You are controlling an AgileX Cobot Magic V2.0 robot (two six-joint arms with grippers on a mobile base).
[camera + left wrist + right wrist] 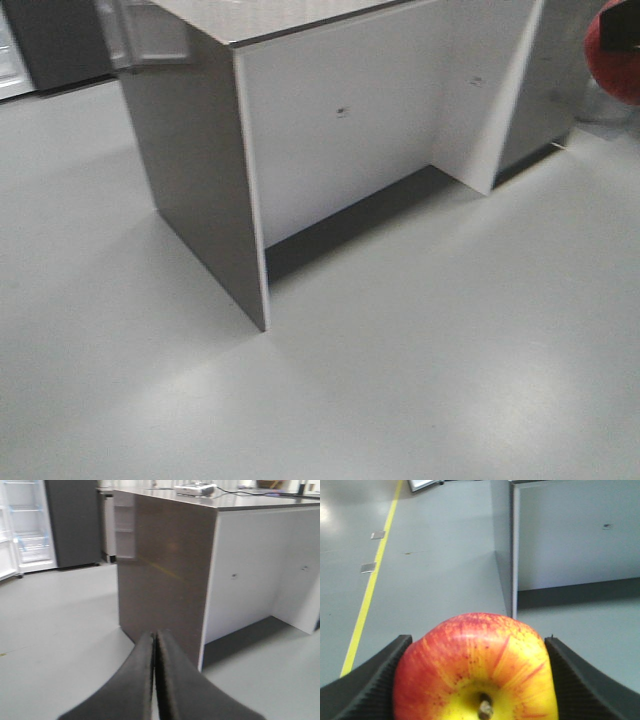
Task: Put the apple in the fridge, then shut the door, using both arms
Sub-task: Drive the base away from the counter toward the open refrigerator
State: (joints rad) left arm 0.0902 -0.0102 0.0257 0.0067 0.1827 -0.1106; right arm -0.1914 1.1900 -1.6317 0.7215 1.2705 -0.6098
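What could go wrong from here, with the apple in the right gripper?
The round red-and-yellow apple sits between two black ribbed fingers of the right gripper; its smooth skin might slip in transit.
The dark grey slab-sided counter unit stands close before the shut left gripper and could be bumped when turning to the dark grey fridge.

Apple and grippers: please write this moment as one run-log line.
right gripper: shut on apple | left gripper: shut, empty | fridge: open
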